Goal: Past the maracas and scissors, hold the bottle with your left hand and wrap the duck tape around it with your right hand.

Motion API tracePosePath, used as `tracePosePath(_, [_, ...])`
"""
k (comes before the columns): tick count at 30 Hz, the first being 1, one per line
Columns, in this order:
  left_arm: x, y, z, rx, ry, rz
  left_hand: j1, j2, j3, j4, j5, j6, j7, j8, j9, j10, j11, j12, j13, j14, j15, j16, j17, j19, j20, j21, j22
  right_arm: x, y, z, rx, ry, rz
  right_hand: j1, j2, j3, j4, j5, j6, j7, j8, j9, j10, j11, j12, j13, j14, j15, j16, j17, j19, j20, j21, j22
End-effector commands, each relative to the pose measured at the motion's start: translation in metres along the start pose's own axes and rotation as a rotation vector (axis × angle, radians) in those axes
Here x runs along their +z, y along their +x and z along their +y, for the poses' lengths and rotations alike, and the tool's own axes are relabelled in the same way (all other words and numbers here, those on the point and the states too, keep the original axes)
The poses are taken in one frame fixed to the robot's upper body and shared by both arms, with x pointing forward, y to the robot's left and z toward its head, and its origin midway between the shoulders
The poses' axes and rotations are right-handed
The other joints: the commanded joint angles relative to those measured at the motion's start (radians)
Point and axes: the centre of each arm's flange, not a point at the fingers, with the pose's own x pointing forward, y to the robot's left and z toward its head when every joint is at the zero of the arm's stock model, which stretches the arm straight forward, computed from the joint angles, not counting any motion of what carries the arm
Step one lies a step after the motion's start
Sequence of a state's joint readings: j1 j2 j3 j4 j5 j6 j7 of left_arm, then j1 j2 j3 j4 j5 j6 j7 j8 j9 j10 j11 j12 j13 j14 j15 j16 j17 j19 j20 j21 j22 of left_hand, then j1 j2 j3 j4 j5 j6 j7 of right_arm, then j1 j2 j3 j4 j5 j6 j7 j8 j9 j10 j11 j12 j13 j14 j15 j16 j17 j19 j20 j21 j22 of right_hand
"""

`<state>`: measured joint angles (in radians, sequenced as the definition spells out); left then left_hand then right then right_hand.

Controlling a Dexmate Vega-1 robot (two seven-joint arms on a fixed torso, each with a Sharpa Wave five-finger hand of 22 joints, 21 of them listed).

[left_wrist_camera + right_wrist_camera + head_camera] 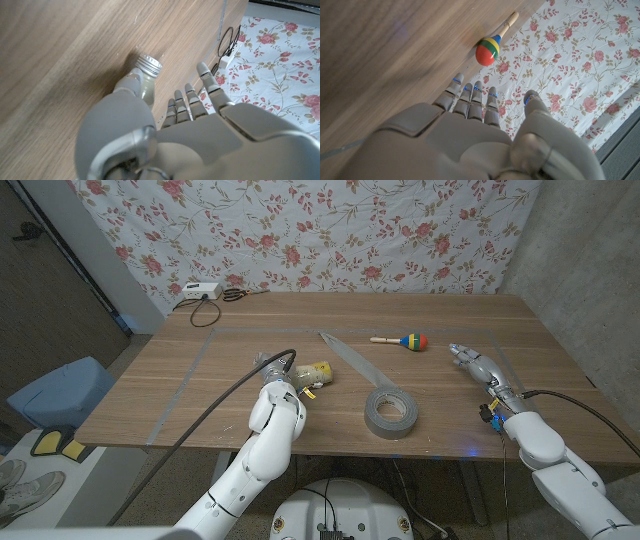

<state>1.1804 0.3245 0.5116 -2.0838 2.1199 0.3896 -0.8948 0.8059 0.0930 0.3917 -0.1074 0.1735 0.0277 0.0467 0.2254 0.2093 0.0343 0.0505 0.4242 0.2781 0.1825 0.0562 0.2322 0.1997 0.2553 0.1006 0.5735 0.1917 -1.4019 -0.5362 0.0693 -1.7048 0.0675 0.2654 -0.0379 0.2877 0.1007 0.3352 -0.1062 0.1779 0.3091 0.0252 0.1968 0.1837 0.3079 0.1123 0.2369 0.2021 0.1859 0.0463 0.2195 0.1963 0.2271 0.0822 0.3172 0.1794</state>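
While the left hand is open by the bottle just beside the duct tape roll, the right hand hovers spread, holding nothing, beyond the roll.

Matt wooden table — ribbed metal bottle cap, glossy painted maraca.

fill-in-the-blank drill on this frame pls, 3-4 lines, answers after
1. The grey roll of duct tape lies between the two ____.
2. The clear plastic bottle with a yellow label has a ____ screw cap.
3. The left hand is at the ____.
4. The wooden-handled, colour-striped maraca lies on the table nearer the ____ hand.

Missing words: hands; silver; bottle; right
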Motion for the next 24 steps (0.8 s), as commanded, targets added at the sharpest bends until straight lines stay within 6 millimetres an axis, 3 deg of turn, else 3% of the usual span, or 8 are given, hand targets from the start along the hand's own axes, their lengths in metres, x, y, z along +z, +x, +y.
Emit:
tracePosePath(1, [-0.002, 0.021, -0.013, -0.040, -0.200, -0.079, -0.079, -0.069, -0.064, 0.010, 0.011, 0.068, 0.001, 0.023, 0.003, 0.083, -0.048, 0.007, -0.019, 0.051, -0.029, -0.007, -0.014, 0.020, 0.012, -0.005, -0.003, 0.012, 0.002, -0.004, -0.004, -0.060, 0.008, -0.004, 0.000, 0.000, 0.001, 0.004, 0.012, 0.001, 0.009, 0.006, 0.011, 0.001, 0.005, 0.003, 0.012, 0.003, 0.007, 0.002, 0.013, -0.001, -0.005, 0.002])
tracePosePath(4, [-0.005, 0.032, -0.019, -0.070, -0.330, -0.185, -0.109, -0.081, -0.082, 0.019, 0.017, 0.107, -0.007, 0.037, 0.006, 0.123, -0.056, 0.017, -0.024, 0.063, -0.039, -0.013, -0.013, 0.006, 0.028, -0.015, -0.004, 0.016, 0.004, -0.004, 0.003, -0.080, 0.007, -0.004, 0.000, 0.000, 0.001, 0.005, 0.013, 0.001, 0.009, 0.005, 0.016, 0.000, 0.007, 0.003, 0.015, 0.002, 0.007, 0.001, 0.016, -0.001, -0.004, 0.002])
tracePosePath(5, [-0.007, 0.036, -0.021, -0.078, -0.380, -0.215, -0.110, -0.076, -0.081, 0.019, 0.021, 0.128, -0.014, 0.045, 0.007, 0.133, -0.073, 0.019, -0.025, 0.071, -0.053, -0.015, -0.012, -0.010, 0.023, -0.024, -0.005, 0.017, 0.004, -0.005, 0.003, -0.083, 0.006, -0.004, 0.000, 0.000, 0.001, 0.005, 0.014, 0.001, 0.009, 0.005, 0.018, 0.000, 0.007, 0.003, 0.016, 0.003, 0.007, 0.001, 0.018, -0.001, -0.004, 0.002])
tracePosePath(10, [-0.011, 0.048, -0.023, -0.041, -0.496, -0.339, -0.041, -0.040, -0.041, -0.024, 0.032, 0.219, -0.031, 0.084, 0.010, 0.168, -0.091, 0.027, -0.031, 0.084, -0.064, -0.026, -0.012, -0.057, 0.026, -0.052, -0.004, 0.020, 0.008, -0.006, 0.001, -0.087, 0.013, -0.005, 0.000, 0.001, 0.000, 0.006, 0.016, 0.001, 0.008, 0.005, 0.022, 0.000, 0.007, 0.003, 0.024, 0.001, 0.007, 0.000, 0.023, 0.001, -0.004, 0.002])
tracePosePath(13, [-0.010, 0.050, -0.019, -0.012, -0.496, -0.350, -0.006, -0.008, -0.017, -0.039, 0.028, 0.282, -0.044, 0.112, 0.009, 0.242, -0.126, 0.050, -0.033, 0.169, -0.100, -0.003, -0.005, -0.014, 0.028, -0.041, -0.003, 0.020, 0.010, -0.006, 0.005, -0.091, 0.017, -0.006, 0.000, 0.001, 0.000, 0.006, 0.016, 0.001, 0.008, 0.005, 0.023, -0.001, 0.007, 0.003, 0.025, 0.002, 0.007, -0.001, 0.024, 0.001, -0.004, 0.002])
tracePosePath(18, [-0.003, 0.054, -0.013, -0.020, -0.414, -0.360, 0.067, 0.029, 0.025, -0.065, 0.020, 0.322, -0.055, 0.131, 0.007, 0.305, -0.154, 0.067, -0.032, 0.255, -0.136, 0.014, -0.003, 0.064, 0.018, -0.014, -0.001, 0.021, 0.011, -0.006, 0.003, -0.113, 0.026, -0.009, 0.000, 0.001, 0.001, 0.006, 0.018, 0.001, 0.008, 0.005, 0.025, -0.001, 0.007, 0.003, 0.034, 0.002, 0.009, -0.001, 0.025, 0.001, -0.005, 0.002])
tracePosePath(22, [-0.001, 0.064, -0.017, -0.092, -0.459, -0.407, 0.052, 0.015, 0.014, -0.049, 0.010, 0.299, -0.045, 0.120, 0.005, 0.288, -0.122, 0.051, -0.036, 0.210, -0.085, -0.015, -0.007, 0.071, 0.020, -0.012, 0.000, 0.023, 0.013, -0.006, -0.006, -0.118, 0.030, -0.010, 0.001, 0.001, 0.002, 0.007, 0.021, 0.001, 0.008, 0.005, 0.029, 0.000, 0.008, 0.003, 0.041, 0.001, 0.010, -0.001, 0.027, 0.001, -0.006, 0.002])
tracePosePath(24, [0.002, 0.069, -0.017, -0.130, -0.459, -0.423, 0.067, 0.043, 0.032, -0.048, 0.011, 0.294, -0.036, 0.115, 0.004, 0.281, -0.109, 0.041, -0.039, 0.213, -0.080, -0.016, -0.008, 0.076, 0.033, -0.010, 0.000, 0.026, 0.015, -0.007, -0.007, -0.136, 0.029, -0.011, 0.002, 0.001, 0.002, 0.007, 0.022, 0.002, 0.008, 0.005, 0.031, -0.001, 0.008, 0.003, 0.043, 0.001, 0.011, -0.001, 0.028, 0.002, -0.006, 0.002])
